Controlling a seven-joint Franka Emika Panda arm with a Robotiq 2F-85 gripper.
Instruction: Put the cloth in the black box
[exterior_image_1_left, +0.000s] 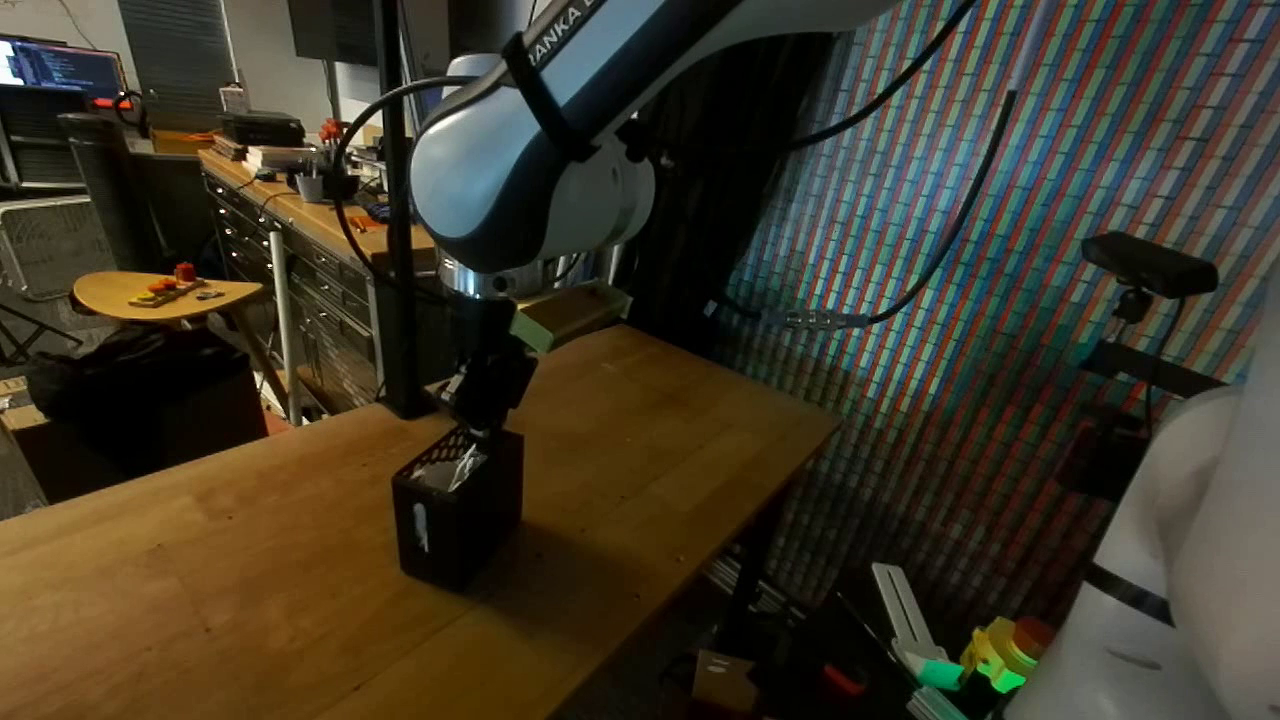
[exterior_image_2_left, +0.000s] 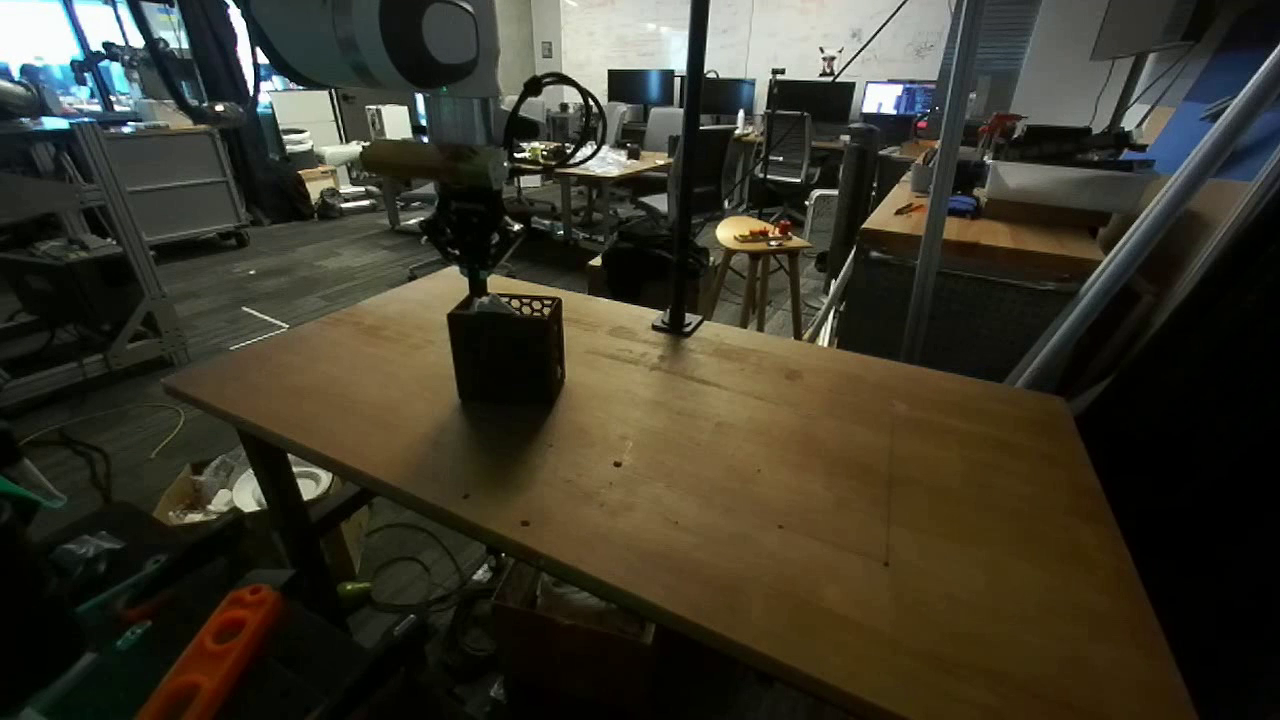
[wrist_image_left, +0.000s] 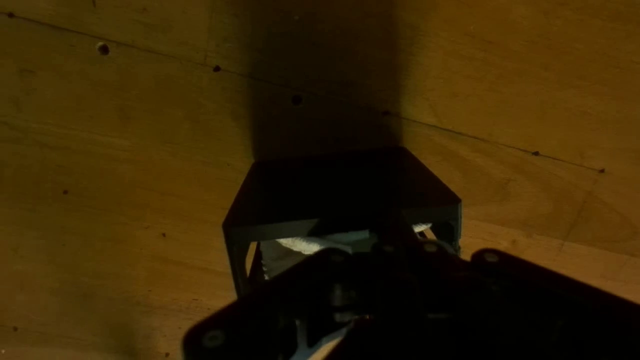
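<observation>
The black box (exterior_image_1_left: 462, 530) stands upright on the wooden table, with its open top facing up and hexagonal holes in its wall. It also shows in an exterior view (exterior_image_2_left: 508, 352) and in the wrist view (wrist_image_left: 330, 192). The pale cloth (exterior_image_1_left: 440, 474) is crumpled inside the box near its top, with a peak rising to the fingertips. It also shows in an exterior view (exterior_image_2_left: 490, 304) and in the wrist view (wrist_image_left: 300, 245). My gripper (exterior_image_1_left: 481, 433) points down at the box opening, its fingers close together and shut on the cloth. The fingertips are dark in the wrist view (wrist_image_left: 387, 250).
The wooden table (exterior_image_2_left: 800, 480) carries the box. A black upright post (exterior_image_2_left: 680, 200) stands at the table's edge, near the box. A block of wood (exterior_image_1_left: 570, 315) is attached at the wrist. A small stool (exterior_image_2_left: 765, 240) stands beyond the table.
</observation>
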